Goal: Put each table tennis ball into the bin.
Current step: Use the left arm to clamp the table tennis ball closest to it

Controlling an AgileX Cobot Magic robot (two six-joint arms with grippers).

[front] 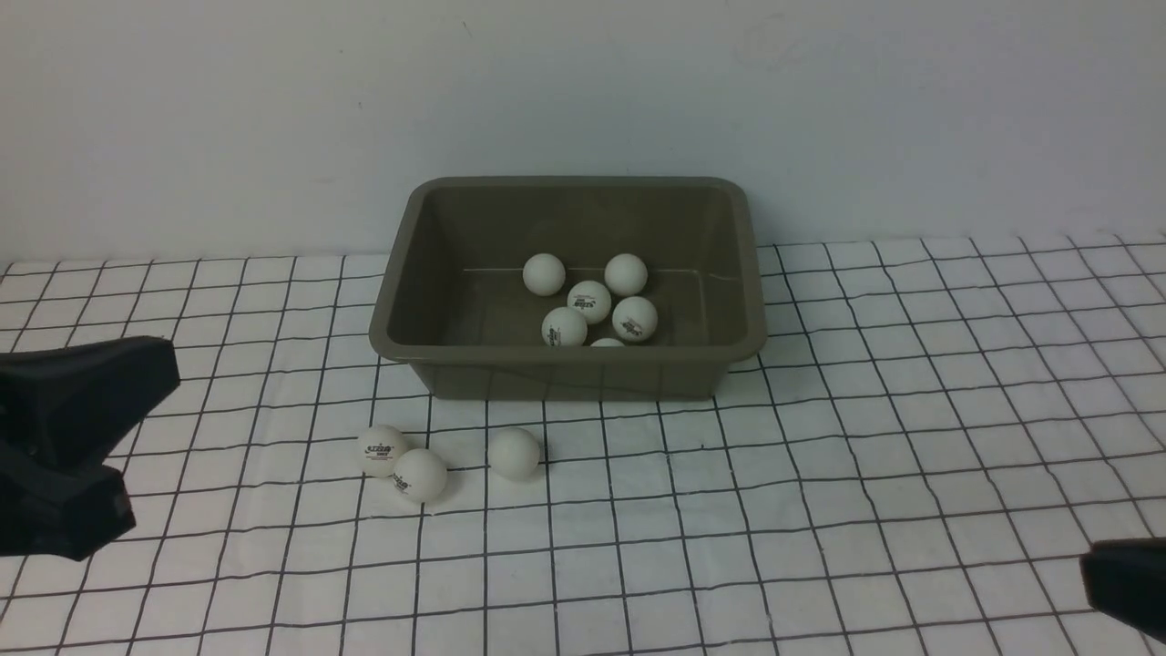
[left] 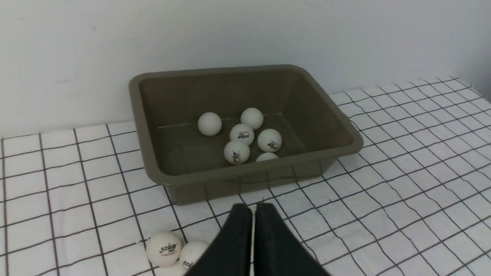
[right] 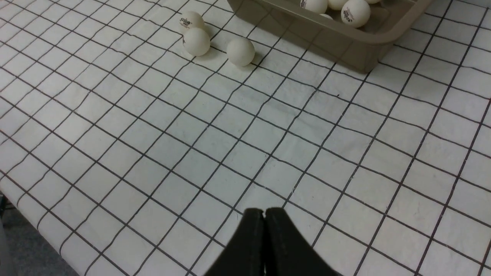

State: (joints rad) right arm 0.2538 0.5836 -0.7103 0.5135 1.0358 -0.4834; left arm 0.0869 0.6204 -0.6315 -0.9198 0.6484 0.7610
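left gripper (left: 253, 209) and right gripper (right: 264, 212) both closed, empty. Six table tennis balls (front: 589, 302) in the bin (front: 565, 357), one half hidden by its front wall. Three loose on the cloth (front: 820, 510) just in front: touching pair (front: 383, 451), single ball (front: 515, 453) nearby. Likely light, stiff, slick, rolls easily; pinch across the middle, gentle squeeze

Soft even light, faint shadows, sharp focus throughout.
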